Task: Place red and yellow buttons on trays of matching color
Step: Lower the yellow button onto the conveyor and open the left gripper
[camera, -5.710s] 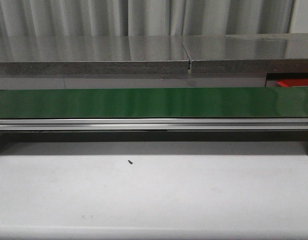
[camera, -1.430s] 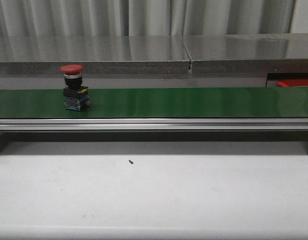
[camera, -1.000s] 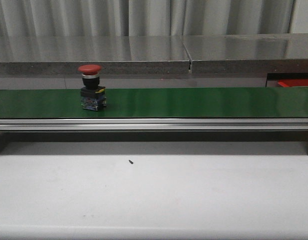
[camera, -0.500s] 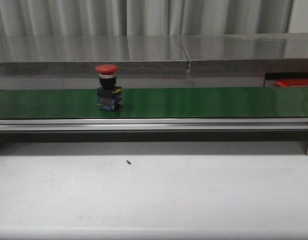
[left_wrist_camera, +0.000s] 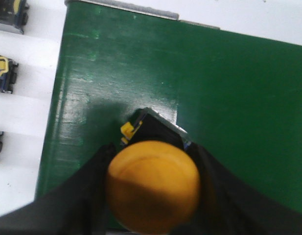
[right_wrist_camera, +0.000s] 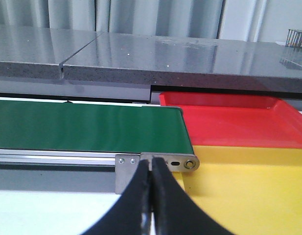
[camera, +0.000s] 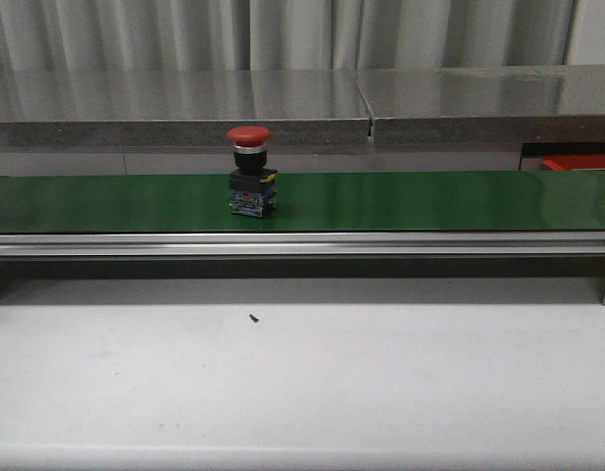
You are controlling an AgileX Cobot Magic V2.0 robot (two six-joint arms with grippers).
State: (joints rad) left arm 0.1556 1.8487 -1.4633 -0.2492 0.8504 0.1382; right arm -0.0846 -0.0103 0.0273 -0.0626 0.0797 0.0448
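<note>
We see the pale desk [camera: 302,383] carrying a long green conveyor belt [camera: 400,201]. At the belt's end sit the yellow tray [right_wrist_camera: 248,181] and, just behind it, the red tray [right_wrist_camera: 234,120]. A red button [camera: 250,172] stands upright on the belt, left of its middle. Our left pincer [left_wrist_camera: 153,196] is clamped on a yellow button [left_wrist_camera: 153,193] (over the belt's green surface). Our right pincer [right_wrist_camera: 151,196] holds nothing, fingers pressed together.

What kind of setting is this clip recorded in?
Probably a lab mock-up of a sorting line. A green conveyor belt carries a red push button, with a red tray and a yellow tray at the belt's end.
</note>
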